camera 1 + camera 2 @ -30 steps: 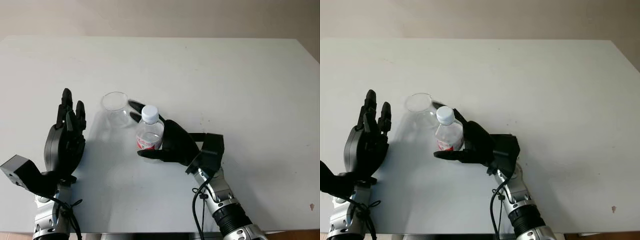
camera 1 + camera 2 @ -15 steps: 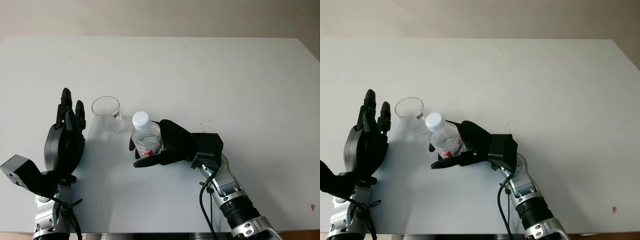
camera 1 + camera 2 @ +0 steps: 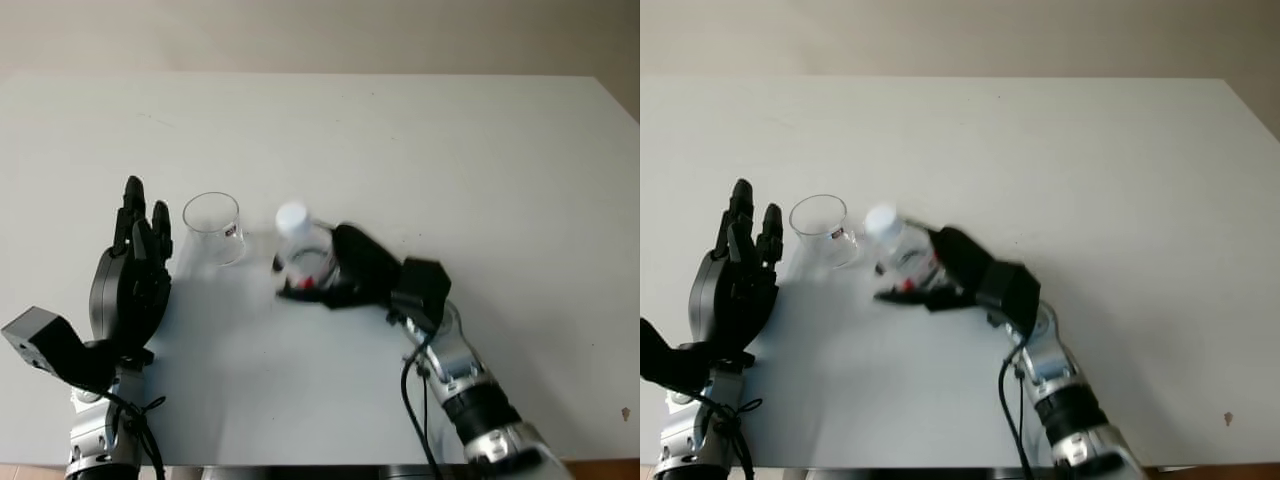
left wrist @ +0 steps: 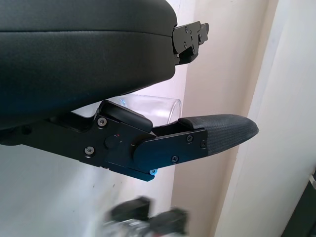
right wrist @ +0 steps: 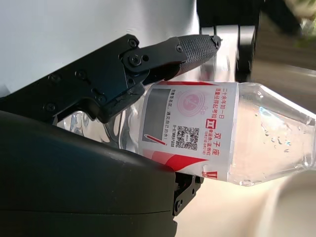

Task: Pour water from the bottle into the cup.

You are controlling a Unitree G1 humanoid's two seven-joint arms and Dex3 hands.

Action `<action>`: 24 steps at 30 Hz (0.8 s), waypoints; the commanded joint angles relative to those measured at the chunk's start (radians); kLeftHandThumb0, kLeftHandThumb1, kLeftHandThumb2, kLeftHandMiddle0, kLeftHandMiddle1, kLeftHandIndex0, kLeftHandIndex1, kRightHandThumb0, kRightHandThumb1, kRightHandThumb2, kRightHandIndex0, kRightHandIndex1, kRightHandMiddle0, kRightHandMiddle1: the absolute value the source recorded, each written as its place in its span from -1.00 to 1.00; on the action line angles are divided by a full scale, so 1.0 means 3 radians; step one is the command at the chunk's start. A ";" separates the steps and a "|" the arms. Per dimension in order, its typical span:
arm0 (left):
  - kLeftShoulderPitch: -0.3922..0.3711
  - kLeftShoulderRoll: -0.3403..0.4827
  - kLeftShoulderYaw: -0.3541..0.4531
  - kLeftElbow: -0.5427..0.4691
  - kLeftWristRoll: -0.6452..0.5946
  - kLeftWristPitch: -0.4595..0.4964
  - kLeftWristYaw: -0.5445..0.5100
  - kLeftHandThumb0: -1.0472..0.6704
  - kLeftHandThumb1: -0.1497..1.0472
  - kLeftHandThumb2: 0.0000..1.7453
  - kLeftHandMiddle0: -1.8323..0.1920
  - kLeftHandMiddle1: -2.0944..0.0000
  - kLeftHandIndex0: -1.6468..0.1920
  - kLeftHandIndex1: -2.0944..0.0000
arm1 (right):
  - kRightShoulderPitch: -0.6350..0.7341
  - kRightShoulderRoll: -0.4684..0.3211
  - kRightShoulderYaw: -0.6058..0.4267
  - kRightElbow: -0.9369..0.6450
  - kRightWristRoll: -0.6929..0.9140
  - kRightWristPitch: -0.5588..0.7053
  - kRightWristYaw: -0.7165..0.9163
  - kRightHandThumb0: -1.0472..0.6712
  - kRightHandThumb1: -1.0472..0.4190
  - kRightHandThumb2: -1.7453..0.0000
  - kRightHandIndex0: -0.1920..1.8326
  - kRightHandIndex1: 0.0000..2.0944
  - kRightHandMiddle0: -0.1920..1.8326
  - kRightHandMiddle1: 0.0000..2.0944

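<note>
Right robot hand [image 3: 345,272] closed around the bottle [image 3: 305,258], now carried off its earlier spot and tipped with its white cap [image 3: 292,216] toward the cup [image 3: 216,227], which has stayed upright on the counter [image 3: 480,160] just beside it. The cap appears still on, so pouring has probably not begun. Left robot hand [image 3: 133,280] open, beside the cup's other side.

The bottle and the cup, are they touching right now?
Apart. In the left eye view bare table shows between the cup and the bottle, which the right hand grips. The left hand is open, beside the cup.
</note>
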 commanded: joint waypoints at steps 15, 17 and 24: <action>0.0088 -0.0109 -0.0030 0.0113 0.0024 -0.0044 0.0017 -0.70 1.00 -0.31 0.99 0.95 1.00 0.99 | -0.1861 0.0005 0.0186 0.1895 -0.0799 -0.0098 -0.1291 -0.16 -1.00 0.64 0.38 1.00 0.12 1.00; 0.0087 -0.0118 -0.0029 0.0132 0.0027 -0.0073 0.0015 -0.70 1.00 -0.31 0.99 0.95 1.00 0.99 | -0.1974 0.0021 0.0296 0.2023 -0.0962 -0.0079 -0.1461 -0.17 -1.00 0.65 0.37 1.00 0.11 1.00; 0.0099 -0.0123 -0.0014 0.0164 0.0012 -0.0123 -0.0020 -0.70 1.00 -0.31 1.00 0.95 1.00 1.00 | -0.2235 0.0067 0.0786 0.2242 -0.1580 0.0044 -0.1922 -0.19 -1.00 0.70 0.33 1.00 0.05 1.00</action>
